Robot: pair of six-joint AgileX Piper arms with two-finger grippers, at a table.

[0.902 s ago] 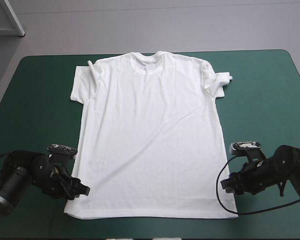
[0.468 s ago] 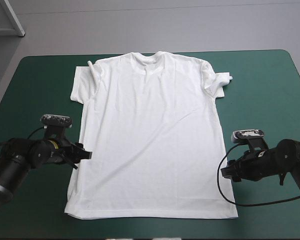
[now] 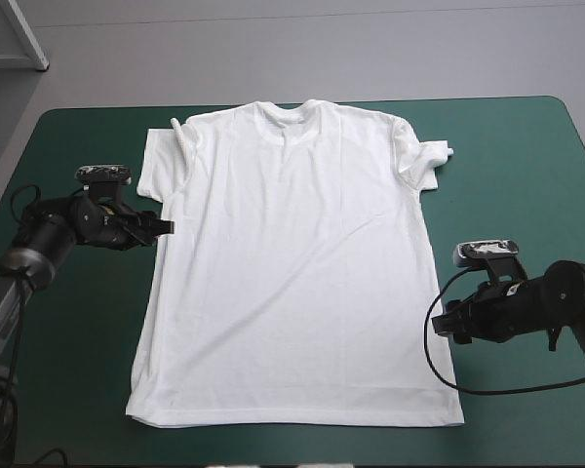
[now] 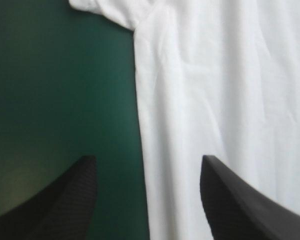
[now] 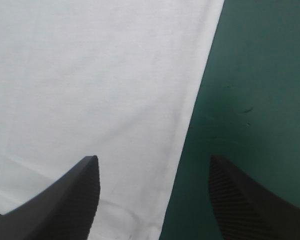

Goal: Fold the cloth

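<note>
Lying spread flat on the teal-green counter (image 3: 526,175), the white T-shirt (image 3: 297,263) has its collar toward the far edge and its hem toward the near edge. The shirt's left sleeve lies open with a thin raised fold along the shoulder. Its right sleeve is bunched, with a small tip sticking outward. A few soft creases run down the body, and the hem lies straight.

The left jaws sit at the shirt's left side seam, just below the sleeve, pointing in toward the cloth. They stand apart. In the left wrist view the shirt's side edge runs between them, one black finger (image 4: 65,200) over the cover and the other over the white cloth.

The right jaws sit at the shirt's right side edge, nearer the hem than the sleeve, and they are also apart. The shirt's edge passes between them, with one finger (image 5: 65,200) over the cloth and one over the cover. Whether either pair touches the shirt cannot be told.
</note>
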